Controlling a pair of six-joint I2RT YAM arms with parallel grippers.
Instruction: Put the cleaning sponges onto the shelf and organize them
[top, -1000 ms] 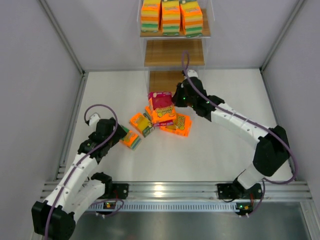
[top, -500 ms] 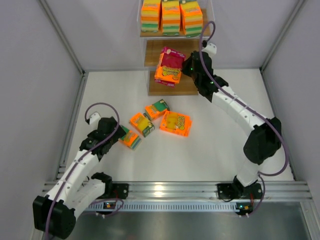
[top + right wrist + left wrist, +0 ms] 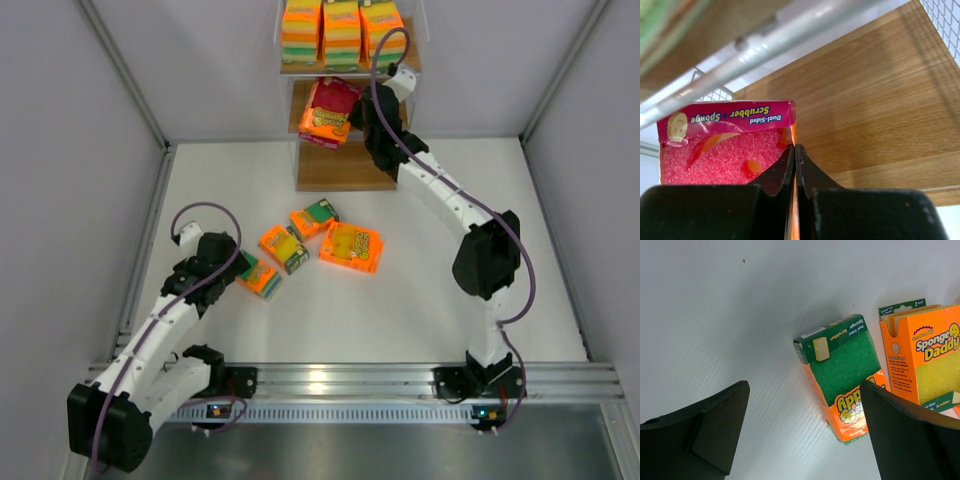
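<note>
Magenta pack [image 3: 725,145] pinched by right end effector [image 3: 795,152] at shelf [image 3: 345,172] edge, left end effector [image 3: 803,390] gaping near green pack [image 3: 845,370]

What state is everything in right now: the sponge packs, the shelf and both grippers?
magenta sponge pack: held tilted at the shelf's middle board.
right gripper: shut on the magenta sponge pack.
left gripper: open, holding nothing, above the green sponge pack.
green sponge pack: lying flat on the table.
three other packs: lying loose on the table.
shelf: upright, top board carrying a row of three packs.
</note>
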